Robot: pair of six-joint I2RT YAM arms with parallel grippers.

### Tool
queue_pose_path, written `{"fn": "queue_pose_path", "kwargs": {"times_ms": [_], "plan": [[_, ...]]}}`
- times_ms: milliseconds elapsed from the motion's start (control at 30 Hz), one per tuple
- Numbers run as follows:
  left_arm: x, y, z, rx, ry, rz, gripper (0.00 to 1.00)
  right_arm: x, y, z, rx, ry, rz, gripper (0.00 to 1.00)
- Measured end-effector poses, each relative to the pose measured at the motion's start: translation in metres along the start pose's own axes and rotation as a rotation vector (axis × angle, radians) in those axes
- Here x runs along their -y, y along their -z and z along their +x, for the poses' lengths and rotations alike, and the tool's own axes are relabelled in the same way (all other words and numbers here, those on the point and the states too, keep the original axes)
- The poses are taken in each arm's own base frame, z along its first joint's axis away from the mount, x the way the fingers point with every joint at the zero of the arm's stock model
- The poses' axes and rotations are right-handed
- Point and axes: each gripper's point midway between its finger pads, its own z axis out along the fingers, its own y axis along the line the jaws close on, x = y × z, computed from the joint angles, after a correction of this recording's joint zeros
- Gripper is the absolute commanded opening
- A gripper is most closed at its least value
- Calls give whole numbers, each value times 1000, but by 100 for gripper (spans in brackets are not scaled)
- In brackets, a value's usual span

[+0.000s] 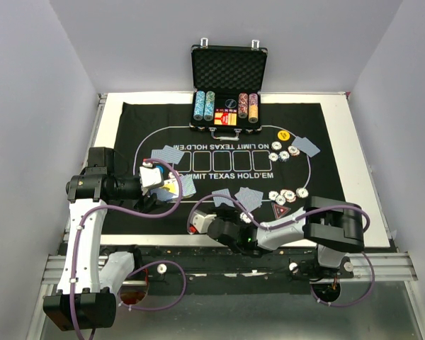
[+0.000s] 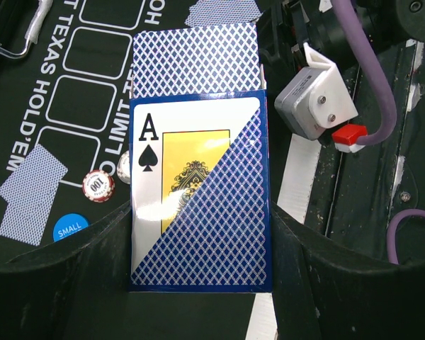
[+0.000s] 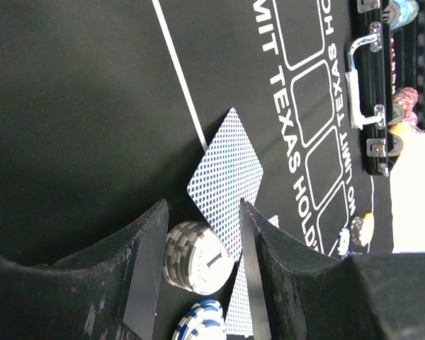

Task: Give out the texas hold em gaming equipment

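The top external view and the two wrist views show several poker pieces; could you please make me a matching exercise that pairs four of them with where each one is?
Things:
1. card box
2. yellow button
3. red triangular marker
4. grey-striped chips

Places:
A. between the right jaws, on the mat
B. clamped in the left jaws
C. far right part of the mat
D. near edge of the mat, beside the right arm

Pairs: 1-B, 2-C, 3-D, 4-A.
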Motion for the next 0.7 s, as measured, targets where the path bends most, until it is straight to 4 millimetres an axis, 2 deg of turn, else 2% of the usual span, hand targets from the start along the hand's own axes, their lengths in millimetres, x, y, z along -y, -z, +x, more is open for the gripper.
{"fn": "queue_pose_path", "kwargs": {"times_ms": [233,333,700], "plan": [[0,0,0,0,0,0,45,1,-9,4,-10,53,51,47],[0,0,0,0,0,0,45,1,-11,4,-12,63,63,41],[0,0,1,0,2,1,45,4,-12,8,-28,65,92,1]]}}
